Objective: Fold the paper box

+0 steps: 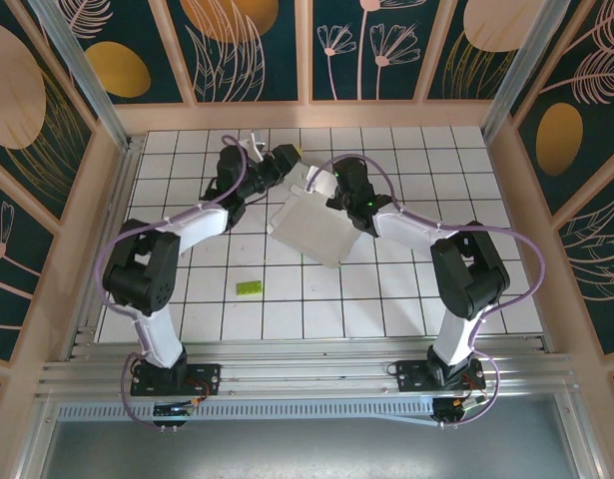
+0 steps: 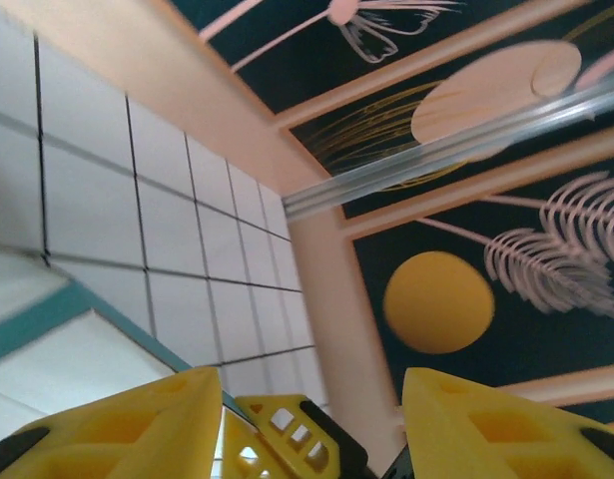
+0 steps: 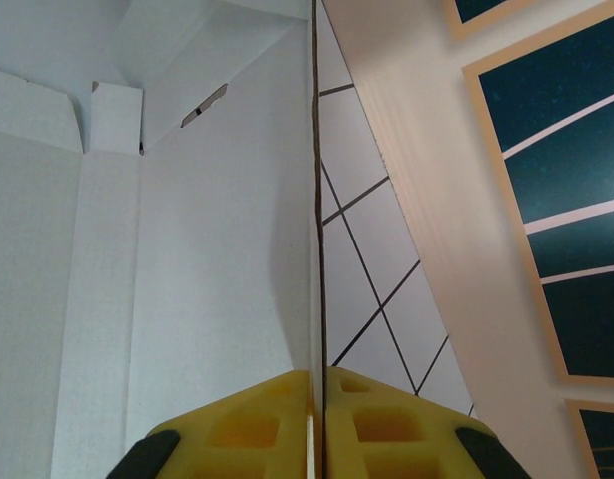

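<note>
In the top view the paper box (image 1: pixel 308 228) lay just above the middle of the frame on the white tiled table (image 1: pixel 406 299), whitish face up, turned at an angle to the tile lines, with a flap raised along its upper edge. The right gripper (image 1: pixel 333 192) met the box at that upper right edge. In the right wrist view its yellow fingers (image 3: pixel 252 424) were pressed together on a thin upright wall of the card, the box's white inner face (image 3: pixel 187 299) filling the left half of the frame. The left gripper (image 1: pixel 287 158) sat just above the box's upper left corner. In the left wrist view its jaws stood spread, the two yellow fingers (image 2: pixel 137 429) well apart at the bottom of the frame with nothing clamped between them, and the box's blue-edged card (image 2: pixel 77 369) showed at lower left. A small green piece (image 1: pixel 250 287) lay apart on the tiles, lower left of the box.
</note>
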You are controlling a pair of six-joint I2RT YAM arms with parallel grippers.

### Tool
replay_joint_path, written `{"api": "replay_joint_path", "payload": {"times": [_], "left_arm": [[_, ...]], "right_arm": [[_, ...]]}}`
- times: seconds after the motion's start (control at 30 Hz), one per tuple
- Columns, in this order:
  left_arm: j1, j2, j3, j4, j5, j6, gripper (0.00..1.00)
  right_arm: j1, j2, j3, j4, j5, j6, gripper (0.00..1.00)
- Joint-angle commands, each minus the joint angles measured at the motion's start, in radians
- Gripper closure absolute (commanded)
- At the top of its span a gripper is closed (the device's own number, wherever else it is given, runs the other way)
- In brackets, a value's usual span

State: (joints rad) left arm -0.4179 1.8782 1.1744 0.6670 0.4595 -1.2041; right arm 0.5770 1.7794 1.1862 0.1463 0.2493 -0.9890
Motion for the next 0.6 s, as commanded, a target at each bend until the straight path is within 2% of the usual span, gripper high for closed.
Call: {"api": "replay_joint_path", "payload": {"times": [0.0, 0.1, 0.2, 0.3, 0.43, 0.5, 0.57], "left_arm": [[-0.029, 0.088, 0.042, 0.144, 0.005, -0.297, 0.47], [-0.032, 0.136, 0.057, 0.159, -0.045, -0.305, 0.37], [-0.032, 0.165, 0.072, 0.174, -0.082, -0.295, 0.38], [-0.032, 0.191, 0.088, 0.15, -0.091, -0.294, 0.44], [-0.032, 0.216, 0.089, 0.131, -0.103, -0.31, 0.65], [-0.032, 0.22, 0.089, 0.118, -0.108, -0.305, 0.74], [-0.031, 0.226, 0.096, 0.099, -0.109, -0.292, 0.89]], "right_arm": [[-0.009, -0.007, -0.024, 0.026, -0.019, -0.008, 0.88], [-0.009, -0.013, -0.029, 0.023, -0.026, -0.004, 0.88], [-0.008, -0.015, -0.03, 0.017, -0.03, -0.001, 0.88], [-0.008, -0.014, -0.033, 0.016, -0.031, 0.0, 0.88], [-0.008, -0.01, -0.034, 0.014, -0.033, 0.011, 0.87], [-0.008, -0.009, -0.031, 0.008, -0.031, 0.023, 0.84], [-0.009, -0.02, -0.029, 0.012, -0.04, 0.05, 0.78]]}}
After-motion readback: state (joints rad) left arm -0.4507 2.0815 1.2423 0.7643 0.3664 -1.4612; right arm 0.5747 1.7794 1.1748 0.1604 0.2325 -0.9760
